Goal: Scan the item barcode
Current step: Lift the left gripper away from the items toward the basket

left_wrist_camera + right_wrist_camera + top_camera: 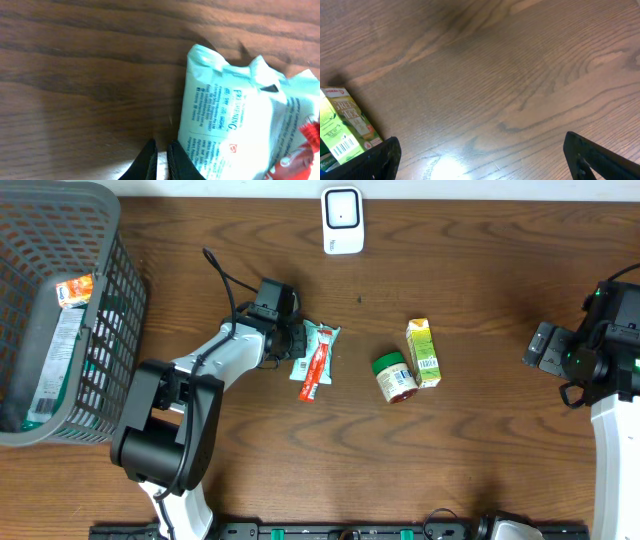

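A pale teal packet with a red toothbrush-shaped piece lies flat on the wooden table left of centre. In the left wrist view the packet fills the right side, printed text up. My left gripper sits at its left edge, low over the table. It is shut, with nothing between its fingers; the right finger rests beside the packet's edge. The white barcode scanner stands at the far edge. My right gripper hovers open at the far right, with bare wood between its fingers.
A green-and-yellow juice carton, barcode showing, lies next to a green-lidded jar mid-table. A grey mesh basket holding several packs stands at the far left.
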{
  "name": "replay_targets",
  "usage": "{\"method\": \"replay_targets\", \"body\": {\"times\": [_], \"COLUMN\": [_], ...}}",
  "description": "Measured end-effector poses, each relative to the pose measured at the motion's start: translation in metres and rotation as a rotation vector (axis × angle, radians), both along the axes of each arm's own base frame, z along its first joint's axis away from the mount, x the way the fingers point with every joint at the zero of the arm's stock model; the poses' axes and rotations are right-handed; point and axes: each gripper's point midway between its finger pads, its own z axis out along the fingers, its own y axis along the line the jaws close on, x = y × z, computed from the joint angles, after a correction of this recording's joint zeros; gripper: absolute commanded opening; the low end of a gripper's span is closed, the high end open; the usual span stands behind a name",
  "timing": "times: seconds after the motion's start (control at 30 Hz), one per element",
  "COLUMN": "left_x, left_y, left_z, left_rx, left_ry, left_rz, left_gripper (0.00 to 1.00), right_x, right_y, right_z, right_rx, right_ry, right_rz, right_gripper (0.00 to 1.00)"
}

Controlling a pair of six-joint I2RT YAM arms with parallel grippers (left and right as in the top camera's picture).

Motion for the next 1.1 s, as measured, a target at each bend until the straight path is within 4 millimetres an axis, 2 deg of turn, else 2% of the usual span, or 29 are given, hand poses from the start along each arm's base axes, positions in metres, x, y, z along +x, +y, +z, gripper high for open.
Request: {"method": "replay_targets", "body": {"times": [0.37, 0.47, 0.63, 0.7, 0.8, 0.83, 0.9, 0.93, 0.97, 1.03, 1.1], "left_x": [-0.019, -0.022, -0.021, -0.021, -0.024, -0.024, -0.013, -0.007, 0.010, 0.022, 0.036], "left_y": [-0.038, -0.044, -0.042, -0.036, -0.025, -0.022, -0.017, -0.014, -0.008, 0.010, 0.037], "left_z": [0.000, 0.000, 0.001, 0.002, 0.015, 0.024, 0.064, 0.088, 0.142, 0.203, 0.268], "left_rx": [-0.008, -0.008, 0.014, 0.047, 0.088, 0.100, 0.105, 0.105, 0.093, 0.102, 0.111], "left_ry": [0.004, 0.004, -0.010, -0.013, -0.008, -0.010, -0.048, -0.071, -0.150, -0.227, -0.349], "left_rz": [-0.101, -0.116, -0.113, -0.104, -0.084, -0.079, -0.060, -0.049, -0.019, 0.020, 0.096], "left_gripper": [0.11, 0.15, 0.29, 0.38, 0.48, 0.55, 0.64, 0.64, 0.65, 0.65, 0.65], "right_x": [0.000, 0.000, 0.000, 0.000, 0.000, 0.000, 0.000, 0.000, 0.000, 0.000, 0.000], "right_y": [0.000, 0.000, 0.000, 0.000, 0.000, 0.000, 0.000, 0.000, 0.000, 0.000, 0.000], "right_z": [0.000, 0.000, 0.000, 0.000, 0.000, 0.000, 0.000, 0.000, 0.000, 0.000, 0.000], "right_rx": [0.000, 0.000, 0.000, 0.000, 0.000, 0.000, -0.001, 0.000, 0.000, -0.001, 0.000], "right_ry": [0.000, 0.000, 0.001, 0.000, 0.000, 0.000, 0.000, 0.001, 0.001, -0.001, 0.001], "right_rz": [0.000, 0.000, 0.000, 0.000, 0.000, 0.000, 0.000, 0.000, 0.000, 0.000, 0.000], "right_gripper": [0.99, 0.99, 0.99, 0.99, 0.99, 0.99, 0.99, 0.99, 0.99, 0.99, 0.99]}}
